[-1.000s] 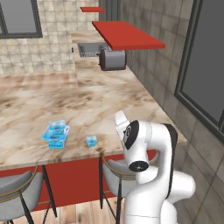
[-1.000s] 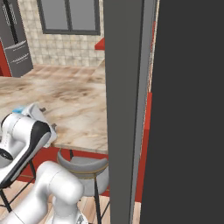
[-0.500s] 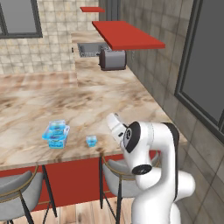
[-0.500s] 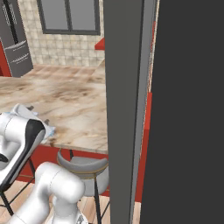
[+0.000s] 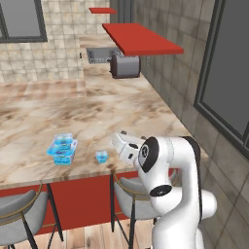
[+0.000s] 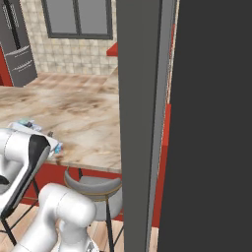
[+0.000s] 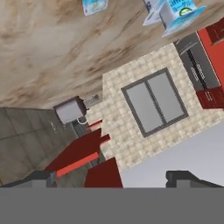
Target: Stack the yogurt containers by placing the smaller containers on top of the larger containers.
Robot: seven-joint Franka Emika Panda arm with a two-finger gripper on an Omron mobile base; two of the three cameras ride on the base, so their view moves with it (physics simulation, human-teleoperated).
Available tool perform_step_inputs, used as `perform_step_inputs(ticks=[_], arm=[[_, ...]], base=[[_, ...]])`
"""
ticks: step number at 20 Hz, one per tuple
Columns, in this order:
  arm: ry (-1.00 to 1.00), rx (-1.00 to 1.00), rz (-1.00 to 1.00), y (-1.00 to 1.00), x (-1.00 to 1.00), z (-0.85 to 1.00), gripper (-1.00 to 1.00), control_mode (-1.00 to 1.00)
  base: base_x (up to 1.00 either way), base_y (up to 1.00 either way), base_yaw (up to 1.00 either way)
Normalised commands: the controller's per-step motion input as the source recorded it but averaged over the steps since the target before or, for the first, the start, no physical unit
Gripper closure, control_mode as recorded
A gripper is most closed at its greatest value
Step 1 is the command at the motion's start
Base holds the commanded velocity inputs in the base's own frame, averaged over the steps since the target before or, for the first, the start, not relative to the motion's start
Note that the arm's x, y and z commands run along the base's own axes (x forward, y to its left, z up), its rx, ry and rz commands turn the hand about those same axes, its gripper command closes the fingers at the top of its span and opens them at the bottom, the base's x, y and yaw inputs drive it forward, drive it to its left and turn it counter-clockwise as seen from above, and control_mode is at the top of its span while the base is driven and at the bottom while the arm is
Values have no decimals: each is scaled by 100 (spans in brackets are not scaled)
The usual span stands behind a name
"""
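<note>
Two light-blue yogurt containers point(image 5: 62, 148) stand close together near the counter's front edge; I cannot tell whether one sits on the other. The tiny cup point(image 5: 101, 156) stands alone on the counter just right of them. My gripper point(image 5: 119, 140) hovers above the counter edge, to the right of the tiny cup and apart from it. In the hand view, which is rolled over, the tiny cup point(image 7: 94, 6) and the bigger tubs point(image 7: 175, 13) lie along the top edge. My gripper point(image 7: 113, 177) is open there, its tips wide apart with nothing between them.
A toaster point(image 5: 125, 65) sits at the far end of the counter point(image 5: 97, 116) under a red shelf point(image 5: 141, 39). Two stools point(image 5: 22, 214) point(image 5: 129, 187) stand below the counter's front edge. A dark pillar point(image 6: 142, 123) blocks much of the right base view.
The hand has swung a little to the left and down, closer to the tiny cup. The jaws stayed wide open. The tubs have not moved.
</note>
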Motion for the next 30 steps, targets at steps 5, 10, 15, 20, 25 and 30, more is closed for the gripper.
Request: perform_step_inputs(ticks=[5, 10, 15, 20, 25, 30], arm=[[31, -4, 0, 4, -65, -30, -100, -100], [31, 0, 0, 7, -87, -16, -100, -100], [8, -9, 0, 69, -99, 0, -100, -100], [0, -21, 0, 81, -100, 0, -100, -100], [12, -14, 0, 25, -80, -32, -100, -100], [27, -5, 0, 4, -62, -41, -100, -100]], base=[[0, 0, 0], [0, 0, 0], [0, 0, 0], [0, 0, 0], [0, 0, 0], [0, 0, 0]])
